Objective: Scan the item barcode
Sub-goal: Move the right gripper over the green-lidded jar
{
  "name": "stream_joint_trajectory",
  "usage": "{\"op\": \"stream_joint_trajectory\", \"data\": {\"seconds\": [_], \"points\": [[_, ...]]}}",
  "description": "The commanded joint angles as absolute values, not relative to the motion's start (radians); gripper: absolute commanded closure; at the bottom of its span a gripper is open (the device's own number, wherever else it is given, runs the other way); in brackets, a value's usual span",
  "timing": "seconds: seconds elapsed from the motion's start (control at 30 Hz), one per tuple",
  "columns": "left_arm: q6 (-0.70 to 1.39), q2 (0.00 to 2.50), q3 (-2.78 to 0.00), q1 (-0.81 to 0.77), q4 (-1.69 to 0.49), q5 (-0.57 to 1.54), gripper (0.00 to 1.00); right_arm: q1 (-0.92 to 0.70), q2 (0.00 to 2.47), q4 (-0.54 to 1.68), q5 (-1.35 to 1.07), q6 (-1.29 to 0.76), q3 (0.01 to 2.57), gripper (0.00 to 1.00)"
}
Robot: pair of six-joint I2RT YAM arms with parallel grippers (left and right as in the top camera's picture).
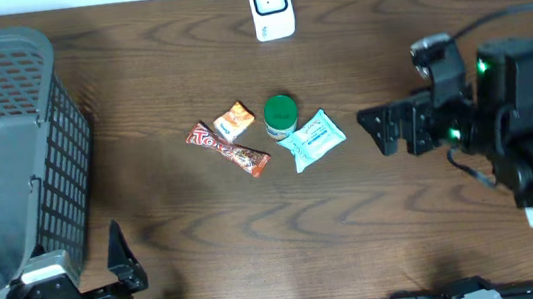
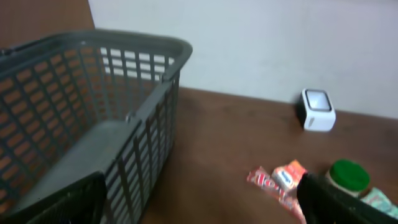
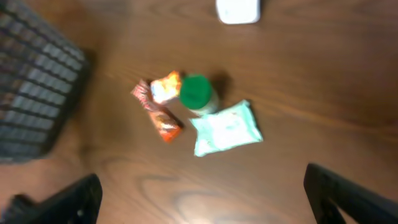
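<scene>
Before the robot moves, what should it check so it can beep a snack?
1. Left gripper open: ok.
2. Right gripper open: ok.
3. Nothing held yet: ok.
4. Scanner in view, nothing blocking it: ok.
5. Barcode showing on candy bar: cannot tell.
6. Room around items for a grab: not ok; candy bar, orange packet, green-lidded jar and wipes packet sit bunched together.

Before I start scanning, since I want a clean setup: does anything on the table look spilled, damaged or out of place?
Nothing stands out. The candy bar, orange packet, green-lidded jar and wipes pack sit bunched mid-table, intact. The scanner and basket stand upright, and nothing is spilled.
</scene>
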State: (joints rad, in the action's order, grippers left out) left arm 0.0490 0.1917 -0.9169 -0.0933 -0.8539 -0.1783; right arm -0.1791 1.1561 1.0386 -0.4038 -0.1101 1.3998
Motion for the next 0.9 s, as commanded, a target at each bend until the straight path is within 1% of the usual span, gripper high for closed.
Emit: {"op": "stream_joint_trajectory", "data": {"seconds": [0.0,0.1,0.23,0.33,0.4,0.5,0.63,0.87], "points": [[0.051,0.187,-0.92,-0.09,-0.876,-0.166,0.02,-0.2,1.211,1.054,-0.485,-0.142,1.426,0.01],[0.051,0.187,-0.92,-0.09,-0.879,-0.165,0.02,-0.201,1.251,0.979,-0.532,-0.155,1.418,0.01],[0.064,0.187,-0.898,-0.09,-0.876,-0.164,0.02,-0.221,1.313,0.92,-0.484,-0.406,1.419,0.01],[0.101,0.187,-0.862,-0.09,-0.877,-0.164,0.02,-0.276,1.38,0.916,-0.366,-0.52,1.42,0.01],[0.101,0.187,-0.834,-0.09,-0.874,-0.164,0.02,-0.33,1.431,0.916,-0.242,-0.617,1.427,0.01],[0.103,0.187,-0.799,-0.09,-0.874,-0.163,0.02,-0.4,1.504,0.921,-0.128,-0.75,1.45,0.01],[0.103,0.187,-0.765,-0.09,-0.874,-0.141,0.02,-0.449,1.608,0.92,-0.107,-0.878,1.509,0.01],[0.102,0.187,-0.759,-0.09,-0.875,-0.142,0.02,-0.473,1.741,0.946,-0.083,-1.037,1.627,0.01]]}}
